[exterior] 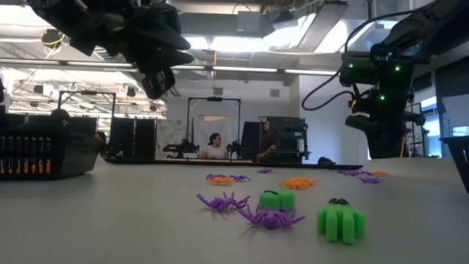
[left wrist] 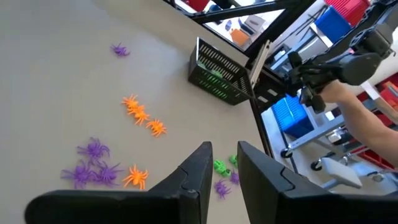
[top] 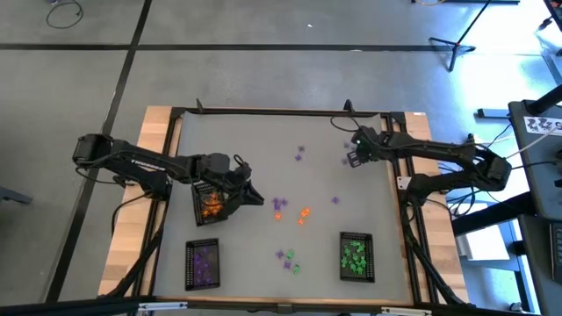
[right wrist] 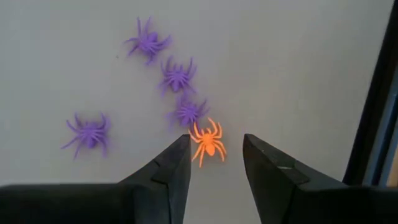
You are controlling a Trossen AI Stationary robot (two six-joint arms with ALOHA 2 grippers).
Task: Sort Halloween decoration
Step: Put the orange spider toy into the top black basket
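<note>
Left gripper [top: 248, 195] beside orange tray [top: 209, 204], raised: judged idle, no drop-off under way; jaws narrowly parted, empty | right gripper [right wrist: 214, 163] hovers over orange spider [right wrist: 208, 144] beside 4 purple spiders [right wrist: 178, 77] at table's far right; jaws apart, straddling it, nothing gripped | more trinkets mid-table [top: 290, 209]; purple tray [top: 203, 263], green tray [top: 356, 256] near edge.

Left tool [top: 252, 197] beside orange tray [top: 209, 203], right tool [top: 354, 158] near far edge

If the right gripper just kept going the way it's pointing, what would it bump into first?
Probably the small orange plastic spider on the grey table: it lies just ahead of the open right gripper, between its fingers, though depth is uncertain.
</note>
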